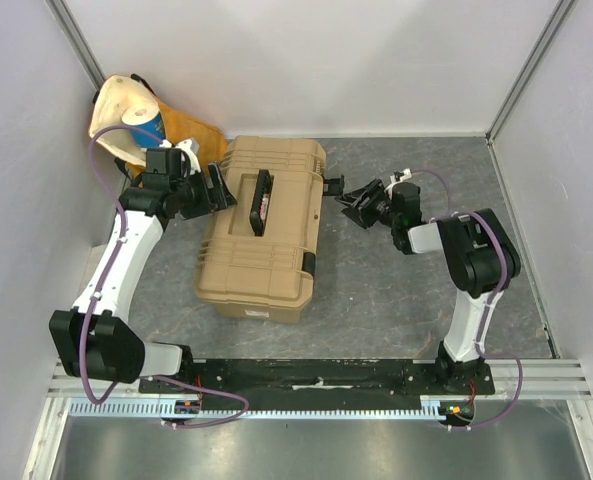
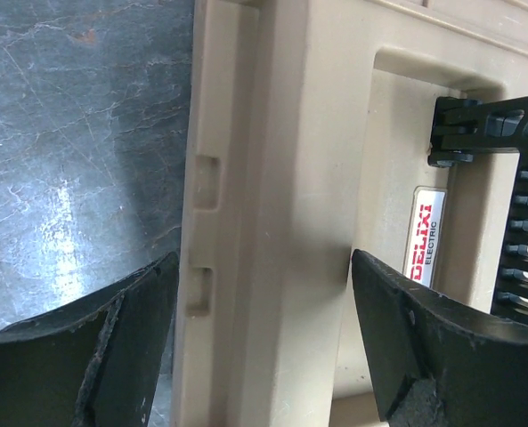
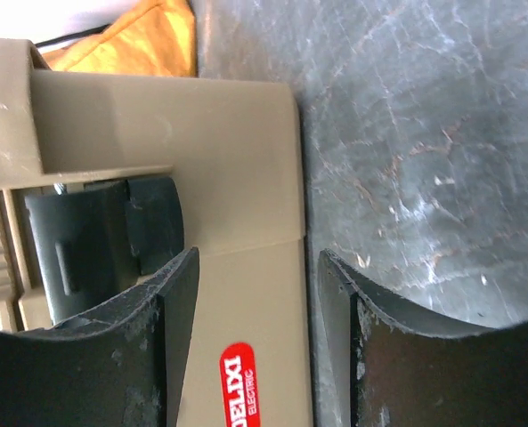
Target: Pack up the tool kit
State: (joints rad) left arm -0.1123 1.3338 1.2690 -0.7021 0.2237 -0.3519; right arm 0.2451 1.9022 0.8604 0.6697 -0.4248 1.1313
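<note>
The tan toolbox (image 1: 266,240) lies closed on the grey table, its black handle (image 1: 261,200) raised from the lid. My left gripper (image 1: 216,188) is open at the box's far left edge; in the left wrist view the box's rim (image 2: 281,222) lies between the spread fingers (image 2: 442,356), and the handle (image 2: 513,178) shows at the right. My right gripper (image 1: 348,200) is open beside the box's right side, near a black latch (image 1: 333,187). In the right wrist view the box wall (image 3: 237,178) and the latch (image 3: 103,240) lie ahead of the jaws. Hammer, screwdriver, yellow-handled tool and knife are out of view.
A yellow-cream cloth bag (image 1: 136,120) with a blue-white item in it sits in the far left corner behind my left arm; its orange edge shows in the right wrist view (image 3: 130,44). White walls close in the table on three sides.
</note>
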